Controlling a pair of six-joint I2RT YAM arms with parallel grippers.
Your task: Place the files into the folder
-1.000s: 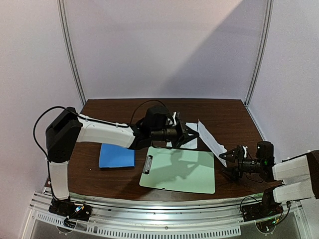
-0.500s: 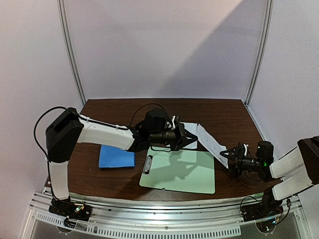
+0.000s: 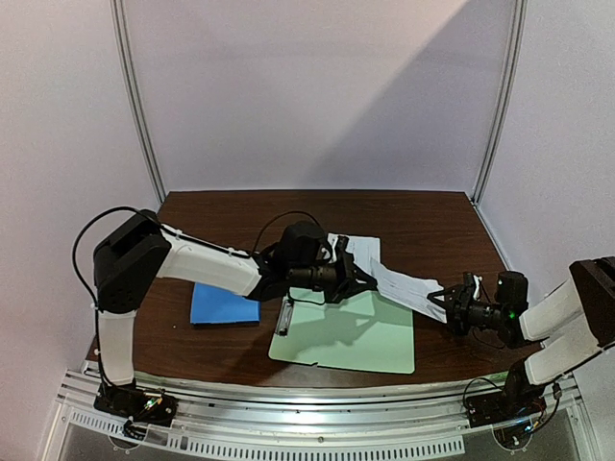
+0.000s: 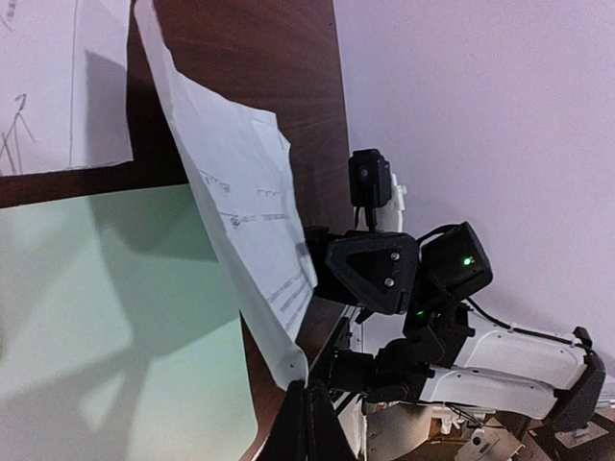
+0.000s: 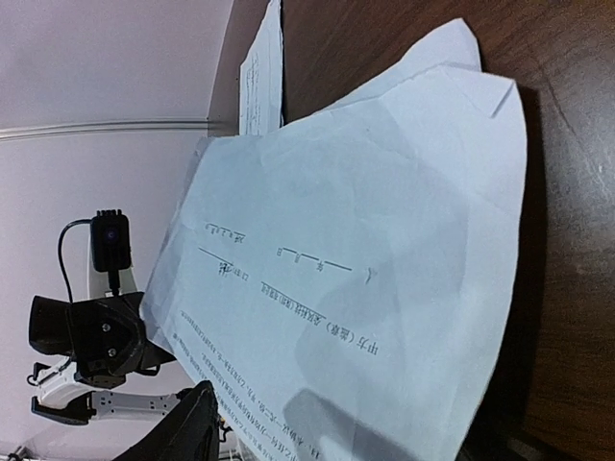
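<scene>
folder point(image 3: 223, 307) partly behind left arm point(image 3: 207, 264), sheet point(image 3: 404, 286) print unreadable from above

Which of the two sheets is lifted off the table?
The right-hand sheet, its corner pinched up by the left gripper; the other sheet lies flat behind the clipboard.

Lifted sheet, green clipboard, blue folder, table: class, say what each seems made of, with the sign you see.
Sheet: thin matte paper, creased and sagging, printed.
Clipboard: probably smooth pale-green plastic, with a metal clip at its edge.
Folder: likely thin blue plastic, flat and even.
Table: dark wood or wood-look laminate, slight sheen.
</scene>
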